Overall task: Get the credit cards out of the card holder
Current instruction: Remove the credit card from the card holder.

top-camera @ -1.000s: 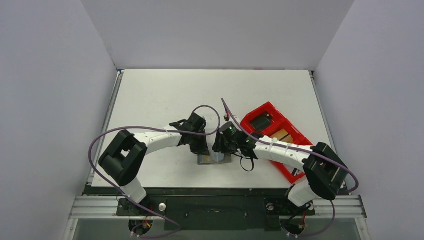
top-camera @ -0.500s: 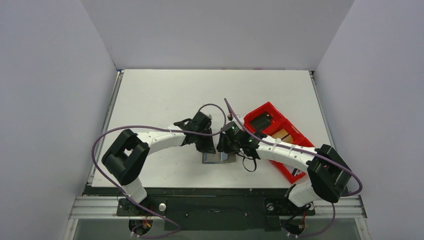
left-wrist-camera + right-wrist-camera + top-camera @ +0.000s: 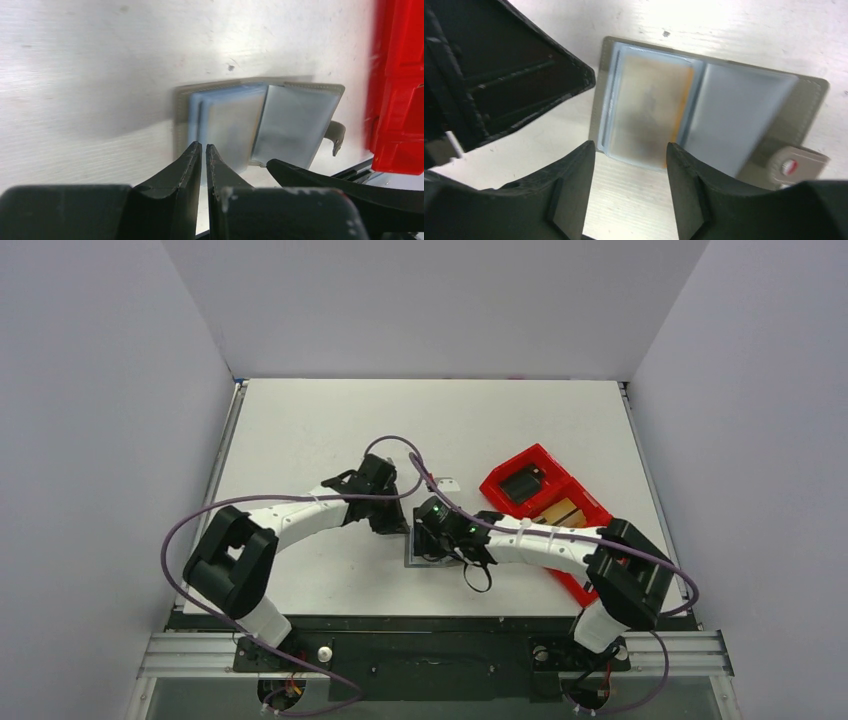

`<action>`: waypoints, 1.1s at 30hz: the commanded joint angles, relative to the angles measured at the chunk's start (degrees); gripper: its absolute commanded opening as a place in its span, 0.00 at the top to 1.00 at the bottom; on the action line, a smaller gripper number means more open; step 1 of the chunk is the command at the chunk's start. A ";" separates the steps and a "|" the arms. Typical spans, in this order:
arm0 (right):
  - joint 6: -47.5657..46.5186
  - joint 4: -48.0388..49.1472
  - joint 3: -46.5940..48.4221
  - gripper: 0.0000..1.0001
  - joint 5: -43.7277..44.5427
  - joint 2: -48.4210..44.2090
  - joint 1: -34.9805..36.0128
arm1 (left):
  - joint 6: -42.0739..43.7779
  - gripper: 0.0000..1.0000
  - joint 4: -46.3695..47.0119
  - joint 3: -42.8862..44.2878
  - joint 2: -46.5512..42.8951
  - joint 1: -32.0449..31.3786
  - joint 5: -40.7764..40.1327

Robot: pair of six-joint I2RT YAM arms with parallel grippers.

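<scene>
Two-arm workcell seen from above and from both wrist cameras. The card holder [image 3: 744,107] lies opened flat on the white table [image 3: 320,440], near the table's front edge and just left of the red tray [image 3: 395,110], with its blue-grey pocketed inside facing up. Its taupe-grey border frames the pockets, and its small tab [image 3: 796,162] with a snap projects from the right half.

A tan to orange credit card [image 3: 651,112] sits in the left-hand pocket behind a translucent sleeve. The right-hand pocket appears plain blue-grey.

The left gripper [image 3: 202,150] has its two fingers drawn together to a narrow slit with nothing between them. Its tips are at the near edge of the holder's left half; contact cannot be judged.

The right gripper [image 3: 630,155] has its fingers spread well apart and grips nothing. Its tips stand at the holder's near edge, on either side of the carded pocket.

In the overhead view the two grippers meet over the holder from the left and the right. The tray holds a black block [image 3: 520,483] in its far compartment and a tan card [image 3: 562,510] in the next one.
</scene>
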 commanded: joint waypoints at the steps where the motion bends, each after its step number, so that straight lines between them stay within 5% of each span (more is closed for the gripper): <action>1: -1.24 -2.77 6.10 0.46 5.99 5.39 1.77 | 0.86 0.93 -1.28 -1.59 -5.16 3.56 -0.90; 13: -0.94 -6.03 9.54 0.42 8.04 12.93 2.45 | 2.45 0.93 -1.77 -4.01 -7.25 6.91 0.67; 18: -0.83 -4.91 8.92 0.57 6.91 13.43 2.50 | 2.47 0.93 -1.49 -4.24 -6.96 6.93 1.18; 25: -1.69 -1.86 7.88 0.64 4.04 12.32 2.50 | 2.82 0.93 -1.54 -4.51 -7.13 6.93 1.76; 33: -2.21 7.62 5.45 1.00 -3.75 11.24 2.40 | 3.22 0.93 -1.57 -4.58 -8.51 6.81 3.54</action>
